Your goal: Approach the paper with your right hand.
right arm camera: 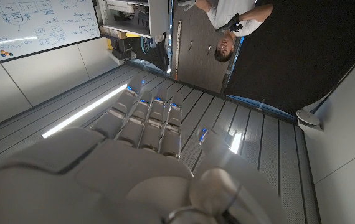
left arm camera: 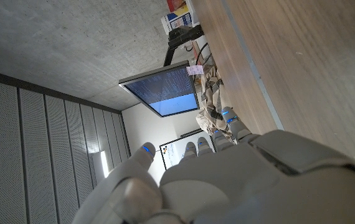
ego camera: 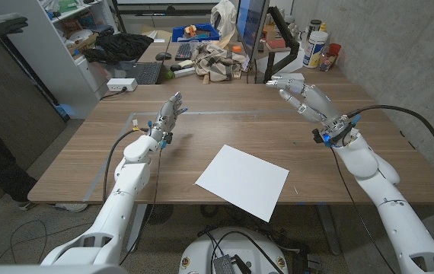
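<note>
Lying on the wooden table [ego camera: 369, 152] near its front edge, the white paper [ego camera: 243, 181] is sitting between the two arms, touched by neither hand. The right hand [ego camera: 302, 97] is hovering well apart from it toward the far right of the table, fingers extended and holding nothing. The left hand [ego camera: 168, 116] is raised over the table's left part, fingers also spread and empty.

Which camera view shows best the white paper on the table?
The head view: the paper lies mostly on the wooden table, between both arms, nearer the front edge. The left wrist view has bare tabletop beside the left hand; the right wrist view looks along the right hand at ceiling.
</note>
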Tool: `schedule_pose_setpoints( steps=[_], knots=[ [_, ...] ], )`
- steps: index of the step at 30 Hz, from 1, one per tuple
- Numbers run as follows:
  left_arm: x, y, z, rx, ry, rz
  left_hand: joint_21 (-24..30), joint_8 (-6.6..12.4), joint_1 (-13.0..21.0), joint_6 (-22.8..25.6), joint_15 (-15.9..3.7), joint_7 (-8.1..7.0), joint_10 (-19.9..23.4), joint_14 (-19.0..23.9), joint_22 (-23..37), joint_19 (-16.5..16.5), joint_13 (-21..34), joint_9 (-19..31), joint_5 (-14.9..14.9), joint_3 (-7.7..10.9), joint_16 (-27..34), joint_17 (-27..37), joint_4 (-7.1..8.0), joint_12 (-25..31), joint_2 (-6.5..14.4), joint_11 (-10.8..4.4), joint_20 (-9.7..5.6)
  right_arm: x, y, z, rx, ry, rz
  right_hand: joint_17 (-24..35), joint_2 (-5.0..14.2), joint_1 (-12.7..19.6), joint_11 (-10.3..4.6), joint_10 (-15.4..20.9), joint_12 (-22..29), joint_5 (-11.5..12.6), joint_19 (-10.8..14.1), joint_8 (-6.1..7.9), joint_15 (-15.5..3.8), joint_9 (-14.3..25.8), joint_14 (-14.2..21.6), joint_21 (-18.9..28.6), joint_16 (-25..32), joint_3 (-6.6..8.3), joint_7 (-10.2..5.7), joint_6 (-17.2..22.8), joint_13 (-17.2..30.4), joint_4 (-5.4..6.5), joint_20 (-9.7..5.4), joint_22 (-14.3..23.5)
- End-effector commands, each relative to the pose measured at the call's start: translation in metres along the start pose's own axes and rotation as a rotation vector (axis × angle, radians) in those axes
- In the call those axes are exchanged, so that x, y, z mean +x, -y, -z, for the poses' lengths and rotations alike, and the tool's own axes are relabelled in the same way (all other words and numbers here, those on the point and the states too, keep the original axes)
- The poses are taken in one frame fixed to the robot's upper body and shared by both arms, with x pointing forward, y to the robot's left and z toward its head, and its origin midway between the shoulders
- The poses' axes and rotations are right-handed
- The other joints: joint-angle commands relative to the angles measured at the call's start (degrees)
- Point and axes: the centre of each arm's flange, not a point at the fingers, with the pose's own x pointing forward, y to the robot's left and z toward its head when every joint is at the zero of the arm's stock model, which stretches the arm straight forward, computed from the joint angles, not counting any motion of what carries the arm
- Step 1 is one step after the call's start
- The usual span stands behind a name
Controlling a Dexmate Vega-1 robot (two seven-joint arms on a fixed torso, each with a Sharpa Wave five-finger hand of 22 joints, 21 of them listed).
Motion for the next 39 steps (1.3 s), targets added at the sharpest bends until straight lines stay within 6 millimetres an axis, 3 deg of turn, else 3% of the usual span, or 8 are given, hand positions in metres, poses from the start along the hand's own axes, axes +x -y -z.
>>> schedule_pose_setpoints(
  steps=[1,39],
  knots=[
    [0.001,-0.001,0.001,0.007,0.000,0.006,-0.1,0.27,-0.4,-2.9,-3.27,-0.46,-1.2,-4.7,0.2,-7.2,0.1,0.3,0.2,0.27,0.3,0.1,-0.09,0.2,4.1,-0.36,-4.19,0.005,-0.007,-0.009,-0.041,0.051,-0.066,0.1,0.10,0.2,-0.26,-0.1,-0.3,0.2,-0.1,-0.25,-3.08,0.2,0.4,-0.1,-0.1,0.53,-0.24,0.1,0.0,0.06,-4.10,0.1],
    [-0.001,-0.010,0.005,0.021,-0.003,0.017,-0.6,0.26,-0.4,-2.8,-3.31,-0.45,-1.1,-4.6,0.3,-7.0,0.1,0.3,0.2,0.32,0.2,0.1,-0.11,0.2,4.2,-0.22,-4.02,0.018,-0.035,-0.029,-0.144,0.159,-0.208,0.1,0.13,0.0,-0.46,0.2,-0.8,0.3,-0.2,-0.65,-3.19,0.2,0.4,-0.4,-0.3,1.01,-0.42,0.4,0.1,-0.09,-4.14,0.2]
  ],
)
